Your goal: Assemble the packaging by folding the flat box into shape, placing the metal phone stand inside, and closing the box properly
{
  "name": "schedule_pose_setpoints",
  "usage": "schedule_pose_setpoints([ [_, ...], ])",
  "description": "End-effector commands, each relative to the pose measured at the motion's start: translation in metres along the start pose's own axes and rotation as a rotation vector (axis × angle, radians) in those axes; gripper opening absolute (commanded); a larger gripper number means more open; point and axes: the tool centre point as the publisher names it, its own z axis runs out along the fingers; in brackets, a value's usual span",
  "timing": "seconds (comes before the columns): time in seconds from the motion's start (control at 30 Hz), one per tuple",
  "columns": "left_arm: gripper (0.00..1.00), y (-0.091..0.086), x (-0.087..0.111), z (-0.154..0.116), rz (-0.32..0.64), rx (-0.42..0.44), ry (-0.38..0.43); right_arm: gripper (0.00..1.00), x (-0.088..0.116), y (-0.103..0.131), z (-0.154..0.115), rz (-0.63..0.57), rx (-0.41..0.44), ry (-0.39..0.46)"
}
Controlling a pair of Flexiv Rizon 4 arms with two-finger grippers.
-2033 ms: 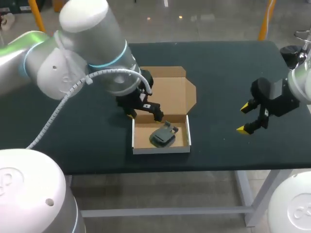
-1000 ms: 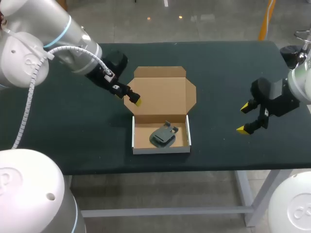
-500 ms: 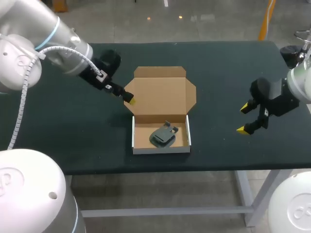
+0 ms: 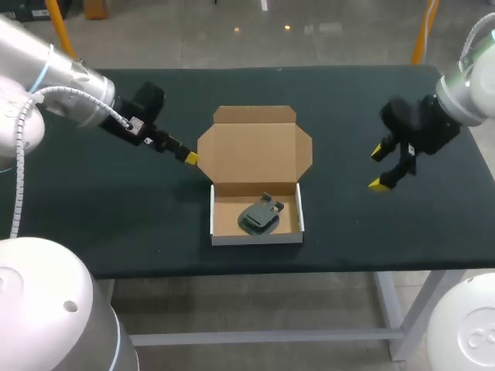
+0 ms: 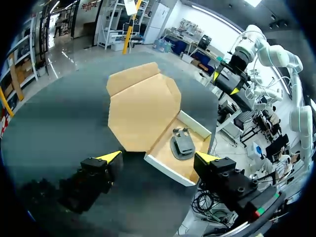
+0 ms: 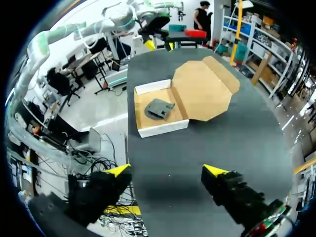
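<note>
A cardboard box [image 4: 257,219] sits near the table's front edge, its base folded up and its lid [image 4: 255,147] lying flat behind it. The grey metal phone stand [image 4: 258,216] lies inside the base [image 5: 174,161] [image 6: 155,118]. My left gripper [image 4: 186,156] hovers open just left of the lid's left edge; in the left wrist view the lid [image 5: 143,111] and stand [image 5: 181,146] lie ahead of its fingers [image 5: 159,158]. My right gripper [image 4: 377,166] hangs open over the table well right of the box, holding nothing; the stand [image 6: 158,107] and lid [image 6: 203,90] show ahead of it [image 6: 167,170].
The dark table [image 4: 108,201] has bare surface left and right of the box. Its front edge runs close below the box base.
My left arm has drawn back from the box base to the left, past the lid's edge. My right gripper has moved up and slightly left, toward the table's back.
</note>
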Motion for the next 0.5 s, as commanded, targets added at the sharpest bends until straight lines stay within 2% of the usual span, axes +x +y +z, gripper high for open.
schedule_pose_setpoints([
  [0.03,1.00,-0.002,-0.016,0.010,0.016,0.017,0.030,1.00,-0.009,0.014,-0.008,-0.008,0.041,0.090],
  [0.3,1.00,-0.007,-0.039,0.017,0.028,0.040,0.012,1.00,-0.019,0.034,-0.016,-0.043,0.106,0.106],
  [0.5,1.00,-0.008,-0.054,0.023,0.013,0.047,0.044,1.00,-0.026,0.043,-0.017,-0.060,0.131,0.133],
])
